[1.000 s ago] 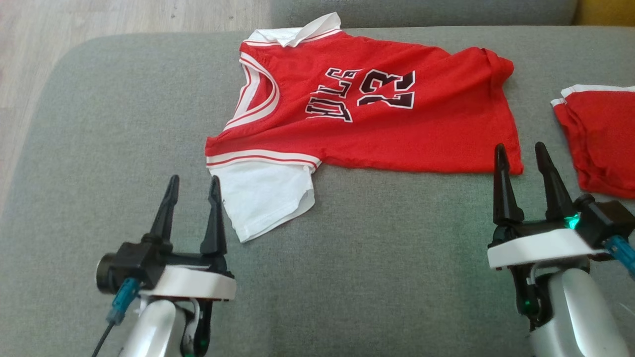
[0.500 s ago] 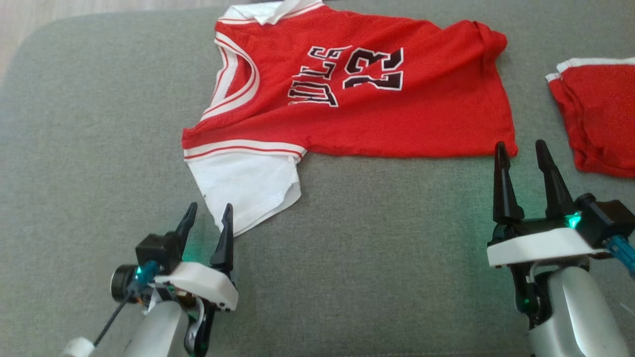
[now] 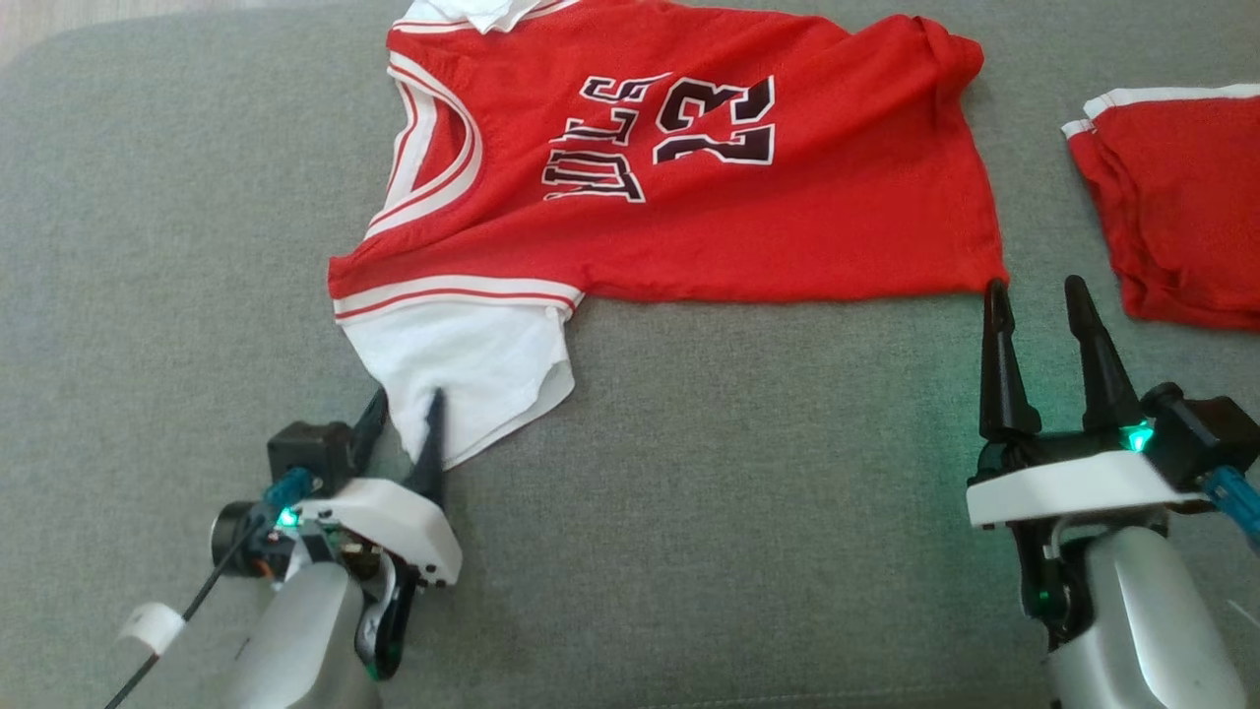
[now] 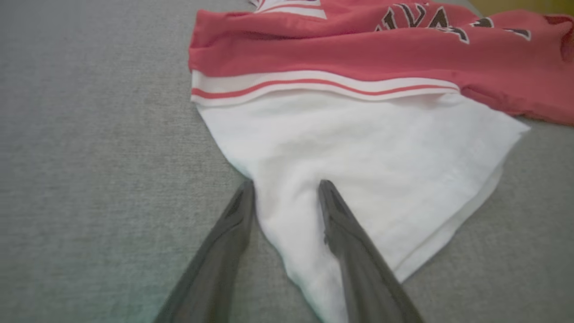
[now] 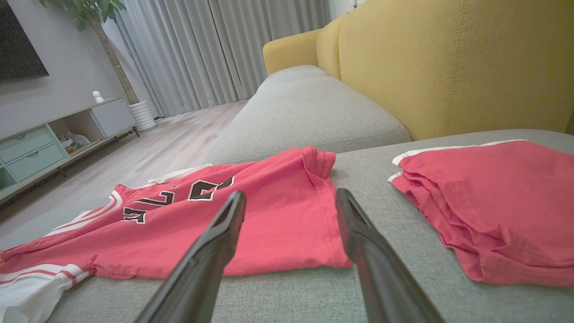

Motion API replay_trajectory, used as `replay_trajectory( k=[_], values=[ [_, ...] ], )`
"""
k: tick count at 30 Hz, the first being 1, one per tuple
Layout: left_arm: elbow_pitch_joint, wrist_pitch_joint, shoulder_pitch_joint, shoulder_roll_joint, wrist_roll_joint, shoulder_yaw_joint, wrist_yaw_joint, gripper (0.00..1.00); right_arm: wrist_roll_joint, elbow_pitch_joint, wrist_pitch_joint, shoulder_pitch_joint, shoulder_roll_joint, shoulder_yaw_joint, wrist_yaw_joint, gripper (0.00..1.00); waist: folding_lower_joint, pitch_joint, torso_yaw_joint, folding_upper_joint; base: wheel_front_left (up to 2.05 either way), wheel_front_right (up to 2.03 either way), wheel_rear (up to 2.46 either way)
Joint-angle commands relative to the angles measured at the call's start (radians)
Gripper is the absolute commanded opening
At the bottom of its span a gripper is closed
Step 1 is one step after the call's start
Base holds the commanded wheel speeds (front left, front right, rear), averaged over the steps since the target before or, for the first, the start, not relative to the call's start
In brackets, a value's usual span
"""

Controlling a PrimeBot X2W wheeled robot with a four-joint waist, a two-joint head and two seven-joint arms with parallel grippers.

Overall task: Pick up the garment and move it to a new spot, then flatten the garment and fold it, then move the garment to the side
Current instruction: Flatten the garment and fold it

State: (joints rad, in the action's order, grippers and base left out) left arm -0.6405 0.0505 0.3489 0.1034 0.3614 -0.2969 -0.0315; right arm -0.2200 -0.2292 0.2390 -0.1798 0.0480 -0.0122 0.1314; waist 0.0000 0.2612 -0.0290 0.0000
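Nearest are the 2 pale, glossy forearms over the grey cushion (image 3: 738, 492), a coarse woven seat with a rounded far-left corner. Each arm ends in a white plastic wrist block and 2 long, dark, tapering fingers.

The left gripper (image 3: 408, 399) is down at the pointed near tip of the white sleeve (image 3: 463, 354). Its fingers are apart and not clamped. In the left wrist view, one lies on the cushion just beside the sleeve's edge, the other on top of the cloth, with the tip between them. The sleeve is soft, matte and doubled, a second layer showing along its right hem.

The right gripper (image 3: 1035, 286) is spread wide and holds nothing. Its tips are just beside the near right corner of the jersey (image 3: 787, 226).

The jersey lies spread across the middle and far part of the cushion, neck to the left, hem to the right. It is red with a fine mesh look, and white bands with a thin red stripe run round the armhole and neck. The other white sleeve turns over at the far edge, and the far right corner is bunched into a fold. The chest print is black outlined in white, sideways from the near side. It reads 23, with letters I make out as "ULLS".

To the right, apart from the jersey, is a red garment (image 3: 1171, 246) with white trim, folded in several layers.

Beyond stand the yellow sofa back (image 5: 448, 67), in a nubby fabric, and grey pleated curtains (image 5: 202, 49).
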Motion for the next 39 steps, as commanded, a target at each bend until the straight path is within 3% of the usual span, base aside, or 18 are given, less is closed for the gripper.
replay_trajectory(
  k=[1, 9, 17, 23, 31, 38, 39],
  values=[
    [-0.022, -0.035, -0.010, 0.018, 0.007, 0.004, -0.011, 0.00, -0.007, 0.024, 0.012, -0.038, 0.002, -0.023, -0.001, 1.00, 0.0000, -0.004, -0.002, 0.0000, 0.00, 0.00, 0.00],
    [0.056, 0.092, 0.001, 0.023, 0.006, 0.020, -0.005, 0.00, -0.003, -0.006, 0.011, -0.039, 0.002, -0.014, -0.001, 1.00, 0.0000, -0.028, 0.002, 0.0000, 0.00, 0.00, 0.00],
    [0.214, 0.199, -0.002, 0.019, -0.005, 0.056, 0.030, 0.00, 0.040, -0.092, -0.069, -0.077, 0.002, 0.076, -0.001, 1.00, 0.0000, -0.042, 0.025, 0.0000, 0.00, 0.00, 0.00],
    [0.310, 0.209, -0.008, 0.007, -0.020, 0.049, 0.022, 0.00, 0.093, -0.249, -0.142, -0.192, 0.002, 0.142, -0.001, 1.00, 0.0000, -0.022, 0.055, 0.0000, 0.00, 0.00, 0.00],
    [0.379, 0.211, -0.008, -0.007, -0.042, 0.022, 0.016, 0.00, 0.217, -0.492, -0.155, -0.336, 0.002, 0.237, -0.001, 1.00, 0.0000, 0.019, 0.093, 0.0000, 0.00, 0.00, 0.00],
    [0.403, 0.211, -0.006, -0.008, -0.048, 0.012, 0.013, 0.00, 0.291, -0.652, -0.145, -0.392, 0.002, 0.235, -0.001, 1.00, 0.0000, 0.024, 0.103, 0.0000, 0.00, 0.00, 0.00],
    [0.405, 0.211, -0.006, -0.007, -0.047, 0.014, 0.014, 0.00, 0.294, -0.672, -0.147, -0.395, 0.002, 0.229, -0.001, 0.87, 0.0000, 0.021, 0.102, 0.0000, 0.00, 0.00, 0.00]
  ],
)
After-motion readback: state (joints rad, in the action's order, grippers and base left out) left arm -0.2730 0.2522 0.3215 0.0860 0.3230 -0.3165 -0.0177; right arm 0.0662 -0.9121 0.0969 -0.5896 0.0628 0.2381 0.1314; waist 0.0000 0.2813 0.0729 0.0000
